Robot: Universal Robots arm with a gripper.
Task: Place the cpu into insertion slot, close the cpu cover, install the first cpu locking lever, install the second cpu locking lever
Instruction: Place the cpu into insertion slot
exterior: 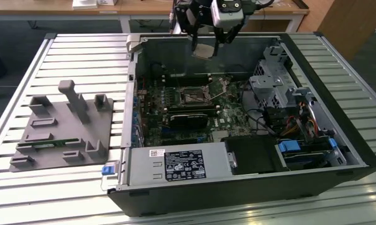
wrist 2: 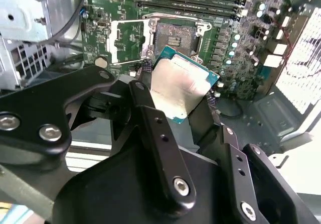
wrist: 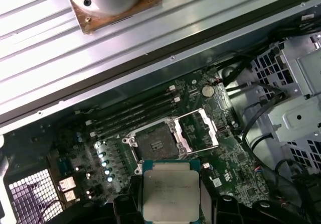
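The cpu (exterior: 205,49) is a flat square chip with a pale metal top, and my gripper (exterior: 206,47) is shut on it by two opposite edges. In the exterior view it hangs above the open computer case, near the case's far wall. Both wrist views show the cpu (wrist 2: 180,83) (wrist: 170,191) between the black fingers (wrist 2: 145,103), well above the green board. The insertion slot (exterior: 191,97) (wrist 2: 175,33) (wrist: 153,143) lies bare with its dark centre exposed. The cpu cover (wrist 2: 113,42) (wrist: 210,126) is swung open beside the slot.
The case (exterior: 338,154) lies open on a slatted metal table. Long black memory slots (wrist: 135,111) run beside the socket, and a black card (exterior: 188,118) lies nearer the camera. A metal drive cage (exterior: 272,89) and cables are at the exterior view's right. A grey fixture (exterior: 63,126) stands at its left.
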